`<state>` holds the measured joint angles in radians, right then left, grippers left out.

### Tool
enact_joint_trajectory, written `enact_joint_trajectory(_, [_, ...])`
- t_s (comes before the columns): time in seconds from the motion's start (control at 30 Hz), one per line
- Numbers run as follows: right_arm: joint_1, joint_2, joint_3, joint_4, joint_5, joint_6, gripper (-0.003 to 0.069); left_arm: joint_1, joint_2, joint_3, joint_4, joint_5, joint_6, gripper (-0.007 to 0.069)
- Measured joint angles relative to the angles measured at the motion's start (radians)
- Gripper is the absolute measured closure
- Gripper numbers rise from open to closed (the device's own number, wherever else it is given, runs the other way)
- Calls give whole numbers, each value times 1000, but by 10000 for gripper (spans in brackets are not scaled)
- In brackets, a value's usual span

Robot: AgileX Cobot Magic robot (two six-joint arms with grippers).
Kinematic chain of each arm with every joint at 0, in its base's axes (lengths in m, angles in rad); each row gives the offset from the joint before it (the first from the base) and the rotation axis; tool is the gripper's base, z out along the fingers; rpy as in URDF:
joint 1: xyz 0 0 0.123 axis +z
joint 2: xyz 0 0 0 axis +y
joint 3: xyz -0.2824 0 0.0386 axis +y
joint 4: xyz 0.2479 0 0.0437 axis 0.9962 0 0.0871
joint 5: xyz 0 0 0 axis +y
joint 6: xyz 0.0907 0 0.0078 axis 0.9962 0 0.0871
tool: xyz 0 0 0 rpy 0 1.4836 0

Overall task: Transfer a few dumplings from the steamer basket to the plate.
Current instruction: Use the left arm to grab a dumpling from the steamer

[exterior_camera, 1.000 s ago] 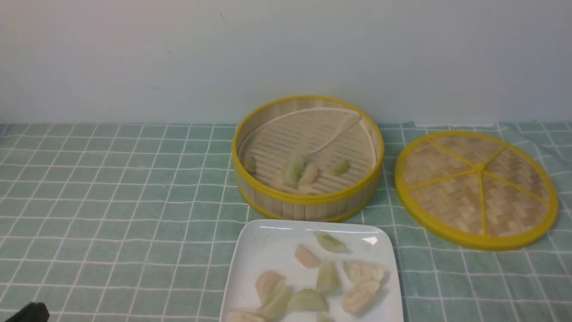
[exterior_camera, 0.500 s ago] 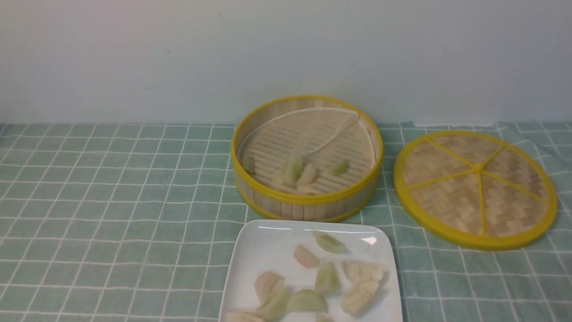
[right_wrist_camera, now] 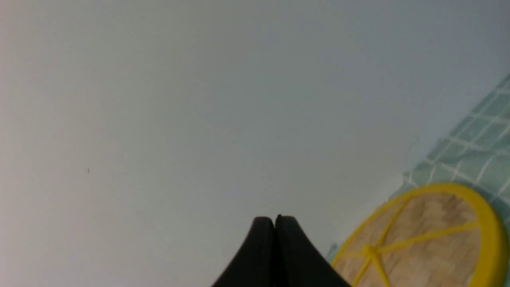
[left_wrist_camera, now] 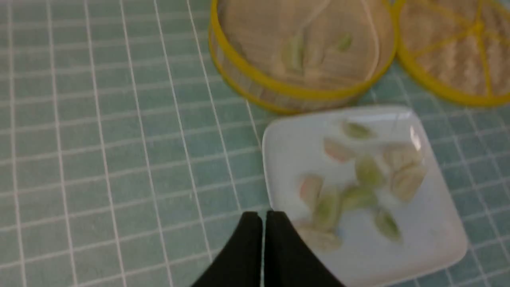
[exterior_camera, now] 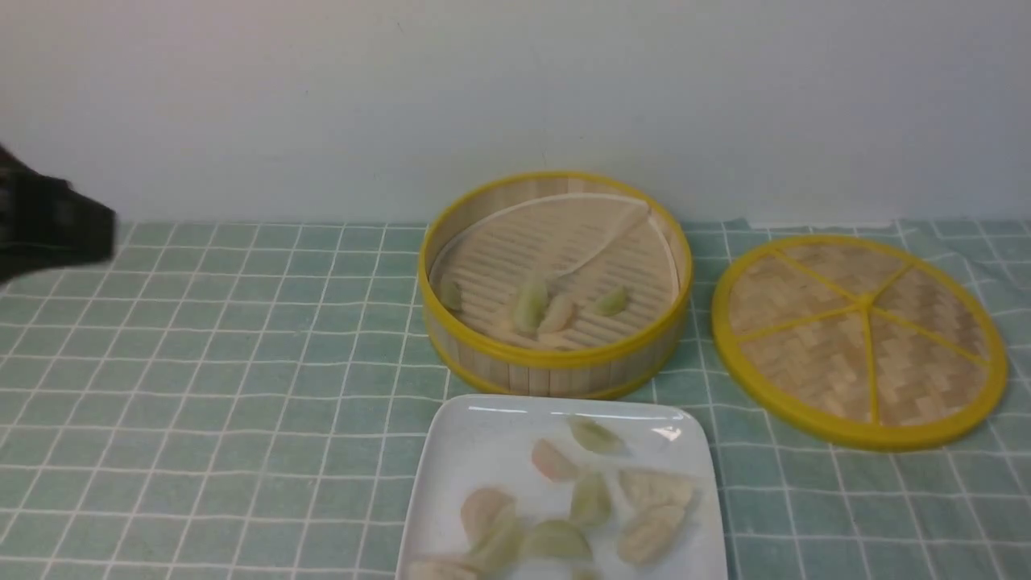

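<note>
A mint-green tablecloth [exterior_camera: 201,379] with a thin white grid covers the whole surface and lies mostly flat, rumpling slightly at the right of the front frame. It runs back to a plain, pale, matte wall [exterior_camera: 515,97] that fills the upper third. At centre stands the steamer basket [exterior_camera: 556,360], a round, shallow bamboo tray with an upright slatted wall, glossy yellow rims and a ribbed floor under a pale liner that has lifted along one fold. A handful of dumplings [exterior_camera: 532,304], small pleated crescents in translucent green and pinkish tones, lie in its near half. Just below it in the frame sits the plate [exterior_camera: 475,451], glossy white and squarish with rounded corners and a raised rim, cut off by the bottom edge. It carries a larger scatter of the same crescents, green, pink and cream. To the right, apart from the basket, the lid [exterior_camera: 862,338] lies flat: a woven bamboo disc with a yellow rim and yellow spokes. My left gripper [left_wrist_camera: 263,217] has its black fingertips drawn together to a hairline gap with nothing between them, high above the cloth, well to the left of the plate; a dark blur of my left arm [exterior_camera: 48,221] shows at the upper left edge. My right gripper [right_wrist_camera: 274,219] is pressed closed and empty, facing the wall.
</note>
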<state>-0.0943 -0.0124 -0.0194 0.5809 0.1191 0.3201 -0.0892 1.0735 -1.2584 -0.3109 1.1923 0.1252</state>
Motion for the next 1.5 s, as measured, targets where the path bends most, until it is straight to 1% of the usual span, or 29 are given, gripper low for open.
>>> enact_joint_trajectory(0.03, [9,2,-53,-19,90,-18,673,-3,55,-2,-1,20,24,631])
enact_joint_trajectory(0.07, [9,4,-63,-23,104,-23,673,-3,55,-2,-1,23,28,631])
enact_joint_trajectory(0.1, [23,37,-160,-51,218,-65,673,-20,136,-11,3,40,61,631])
enact_joint_trajectory(0.2, [44,185,-381,-102,441,-164,673,-95,260,-60,42,42,87,631])
enact_joint_trajectory(0.23, [46,198,-397,-107,457,-172,673,-101,275,-65,48,42,87,631])
enact_joint_trajectory(0.27, [53,319,-536,-130,601,-242,673,-145,332,-115,66,42,87,631])
enact_joint_trajectory(0.33, [54,426,-647,-147,712,-313,673,-189,390,-168,70,42,87,631])
enact_joint_trajectory(0.37, [54,497,-706,-163,798,-359,673,-215,435,-202,71,42,87,631])
enact_joint_trajectory(0.47, [54,606,-816,-188,951,-446,673,-264,535,-293,73,42,105,631])
enact_joint_trajectory(0.57, [54,659,-851,-186,1037,-470,673,-305,658,-393,88,21,149,616])
enact_joint_trajectory(0.63, [54,663,-852,-181,1054,-472,673,-317,703,-428,96,7,157,598])
enact_joint_trajectory(0.7, [54,664,-852,-165,1081,-476,673,-337,792,-492,107,-51,164,540])
enact_joint_trajectory(0.73, [54,664,-852,-165,1082,-477,673,-338,799,-496,108,-56,164,534])
enact_joint_trajectory(0.77, [54,664,-852,-155,1082,-477,673,-349,851,-523,115,-106,167,475])
enact_joint_trajectory(0.9, [54,664,-852,-149,1082,-477,673,-354,941,-552,119,-234,168,330])
enact_joint_trajectory(0.93, [54,664,-852,-149,1082,-477,673,-354,963,-554,119,-281,168,284])
enact_joint_trajectory(1.03, [54,664,-852,-149,1082,-478,673,-354,1025,-557,122,-358,168,206])
enact_joint_trajectory(1.07, [54,664,-852,-149,1082,-478,673,-354,1025,-557,122,-364,168,206])
enact_joint_trajectory(1.1, [54,664,-852,-149,1082,-478,673,-354,1056,-557,123,-395,168,187])
enact_joint_trajectory(1.2, [54,664,-852,-149,1082,-478,673,-354,1106,-557,124,-437,168,186])
enact_joint_trajectory(1.3, [54,664,-852,-149,1082,-478,673,-354,1149,-557,124,-468,168,213])
enact_joint_trajectory(1.37, [54,664,-852,-149,1082,-478,673,-354,1176,-557,124,-475,168,246])
enact_joint_trajectory(1.43, [54,664,-853,-149,1082,-478,673,-354,1190,-557,124,-474,167,316])
enact_joint_trajectory(1.47, [54,664,-853,-149,1082,-478,673,-354,1190,-557,124,-474,167,316])
enact_joint_trajectory(1.5, [54,664,-853,-149,1082,-479,673,-354,1190,-560,124,-468,160,382])
